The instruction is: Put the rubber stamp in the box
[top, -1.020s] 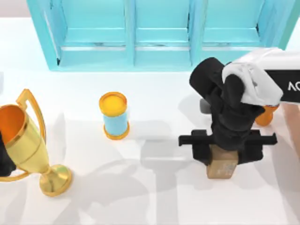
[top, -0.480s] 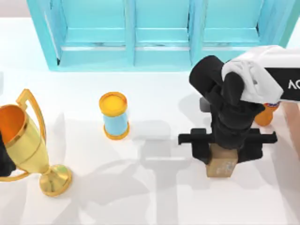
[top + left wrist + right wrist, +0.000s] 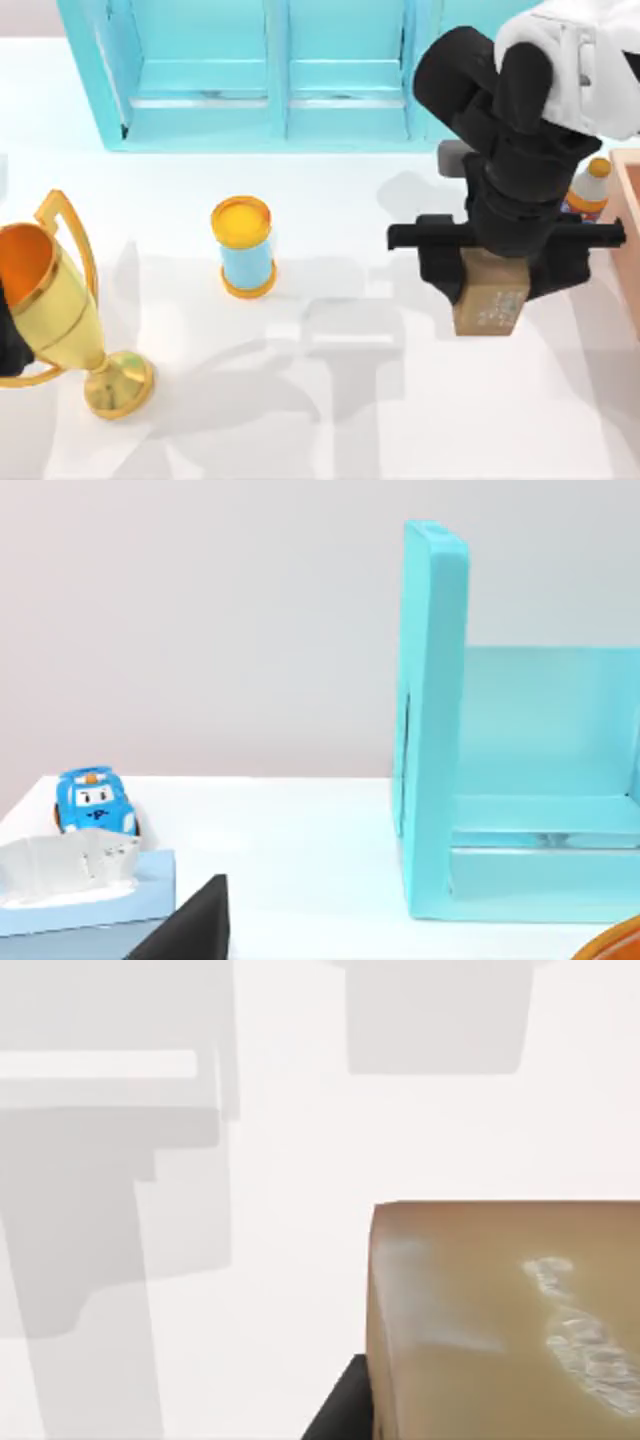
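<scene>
**A:** so where's the rubber stamp (image 3: 489,300) right now?

**B:** pinched between the fingers of the right gripper (image 3: 488,283), right half of the table (image 3: 330,420). Whitish marks show on its face, and the shadows under it sit well apart, so it looks lifted clear.

**A:** and the box (image 3: 628,215)?

**B:** salmon-pink wall at 3 o'clock from the stamp, cut off by the top view's right edge. Orange bottle (image 3: 587,188) is squeezed just beside that wall, at 1 o'clock from the stamp.

**A:** room to move?

**B:** bare white table at 6 and 9 o'clock. Blue cylinder (image 3: 244,247) and gold trophy (image 3: 60,305) sit far left; turquoise cabinet (image 3: 290,70) spans the back. Left gripper (image 3: 8,345) is parked at the left edge, can't tell its fingers.
</scene>
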